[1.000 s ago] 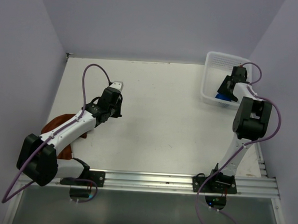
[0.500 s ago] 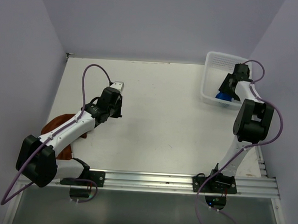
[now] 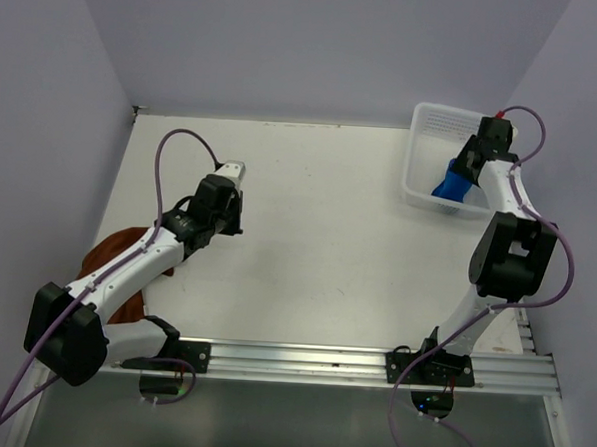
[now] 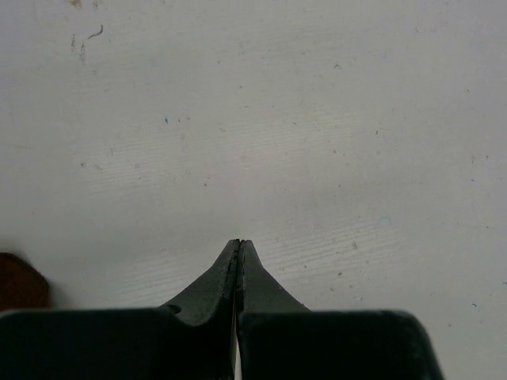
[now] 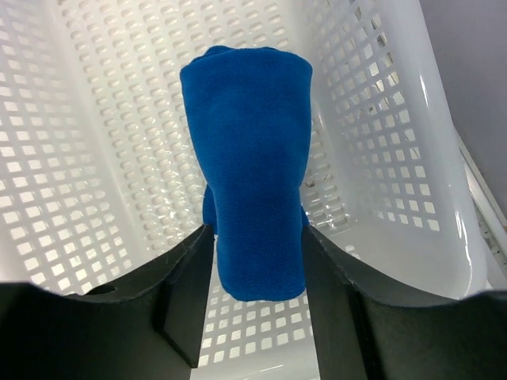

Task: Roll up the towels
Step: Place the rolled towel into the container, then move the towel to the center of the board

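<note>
**A:** Top view first: where are your towels lying?

**B:** The rust-brown towel (image 3: 105, 243) is lying bunched at the table's (image 3: 328, 235) left edge, partly under your left arm (image 3: 147, 254). The blue towel (image 3: 448, 183) is sitting rolled inside the basket (image 3: 424, 115), with your right arm (image 3: 507, 199) bending over it.

**A:** Left wrist?

**B:** Your left gripper (image 4: 239, 244) is pointing at bare table, jaws pressed together, empty.

**A:** Right wrist?

**B:** Your right gripper (image 5: 257, 229) is open above the roll's near end. It's looking soft and light, lying loose in the basket.

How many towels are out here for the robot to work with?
2. The blue towel, rolled, is in the white basket, below the open fingers of the right gripper. The brown towel lies at the left edge of the table, partly hidden under the left arm.
</note>
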{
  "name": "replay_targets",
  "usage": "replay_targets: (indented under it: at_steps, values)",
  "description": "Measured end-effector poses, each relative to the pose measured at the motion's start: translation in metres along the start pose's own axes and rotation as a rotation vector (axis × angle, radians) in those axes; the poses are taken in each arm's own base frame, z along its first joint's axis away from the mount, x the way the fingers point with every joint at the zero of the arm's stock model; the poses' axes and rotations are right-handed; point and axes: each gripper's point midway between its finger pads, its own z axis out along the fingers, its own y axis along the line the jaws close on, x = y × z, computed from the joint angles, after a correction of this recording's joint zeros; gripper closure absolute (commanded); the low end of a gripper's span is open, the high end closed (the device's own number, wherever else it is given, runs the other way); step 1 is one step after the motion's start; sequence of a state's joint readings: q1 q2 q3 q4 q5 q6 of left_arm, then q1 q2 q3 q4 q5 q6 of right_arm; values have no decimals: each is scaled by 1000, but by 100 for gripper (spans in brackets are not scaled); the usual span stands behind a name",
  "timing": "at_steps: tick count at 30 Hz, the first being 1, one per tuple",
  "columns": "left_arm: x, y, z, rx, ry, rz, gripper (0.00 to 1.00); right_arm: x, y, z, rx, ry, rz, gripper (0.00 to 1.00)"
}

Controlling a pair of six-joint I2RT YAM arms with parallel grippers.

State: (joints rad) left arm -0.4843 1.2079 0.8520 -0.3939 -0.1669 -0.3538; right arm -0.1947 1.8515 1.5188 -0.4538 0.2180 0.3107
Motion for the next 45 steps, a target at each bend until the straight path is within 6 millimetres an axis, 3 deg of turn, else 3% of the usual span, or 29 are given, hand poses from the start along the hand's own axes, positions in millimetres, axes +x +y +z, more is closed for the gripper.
replay_targets:
  at_steps: [7,13,16,20,26,30,33,34,37,38,41,42,45]
  values:
    - [-3,-1,-1,5,-14,3,100,2,4,0,-21,4,14,67]
    - [-6,-1,-3,8,-25,2,100,23,3,13,-18,57,13,72]
    - [-8,-1,-5,10,-33,1,100,41,3,23,-20,105,12,70]
    - [-8,-1,-5,8,-36,1,100,45,4,25,-25,115,18,62]
    - [-13,2,-9,-4,-58,-3,86,42,7,20,-42,116,22,55]
    - [-19,7,-16,-26,-92,-10,71,26,9,-1,-64,72,33,55]
    - [-22,18,-21,-85,-118,-38,68,11,12,-29,-108,16,50,78]
    - [-21,24,-22,-120,-117,-55,69,8,13,-39,-126,-1,63,93]
    - [-15,44,-26,-232,-95,-114,69,9,19,-71,-198,-34,89,100]
    - [-12,52,-28,-270,-89,-133,69,12,22,-81,-223,-39,94,100]
    - [-4,73,-35,-368,-76,-193,53,27,35,-102,-300,-34,85,100]
    - [-3,80,-38,-396,-77,-218,45,34,43,-109,-329,-27,77,100]
    - [0,99,-48,-465,-93,-299,36,61,71,-124,-419,8,32,100]
